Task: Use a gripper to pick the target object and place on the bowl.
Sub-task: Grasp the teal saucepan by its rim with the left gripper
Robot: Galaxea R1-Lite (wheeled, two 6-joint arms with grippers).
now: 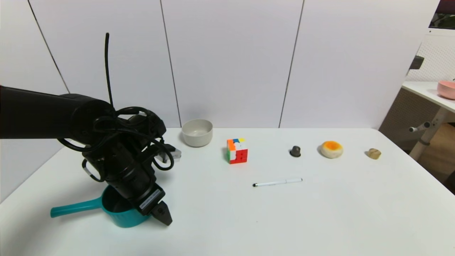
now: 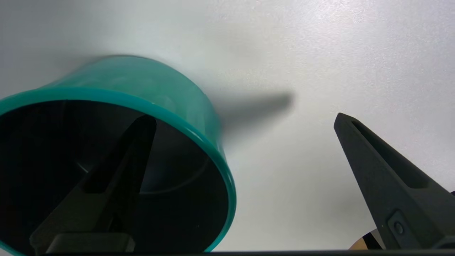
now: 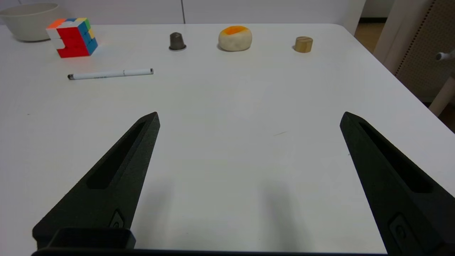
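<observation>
The teal saucepan [image 1: 124, 218] stands at the table's front left, its long handle [image 1: 71, 209] pointing left. My left gripper [image 1: 151, 210] is down at the pan's right side and open. In the left wrist view the left gripper [image 2: 245, 119] straddles the saucepan [image 2: 142, 85] rim: one finger [image 2: 117, 170] is inside the dark bowl of the pan, the other finger [image 2: 384, 170] is outside over bare table. The off-white bowl [image 1: 197, 132] sits at the back of the table, empty; it also shows in the right wrist view [image 3: 28, 16]. My right gripper [image 3: 250, 115] is open and empty above bare table.
A multicoloured cube [image 1: 237, 150] sits right of the bowl. A white pen [image 1: 277, 182] lies mid-table. A dark capsule [image 1: 295, 151], an orange-topped bun [image 1: 331, 149] and a wooden piece [image 1: 373, 153] line the back right. A pink bowl [image 1: 447, 89] is on a side table.
</observation>
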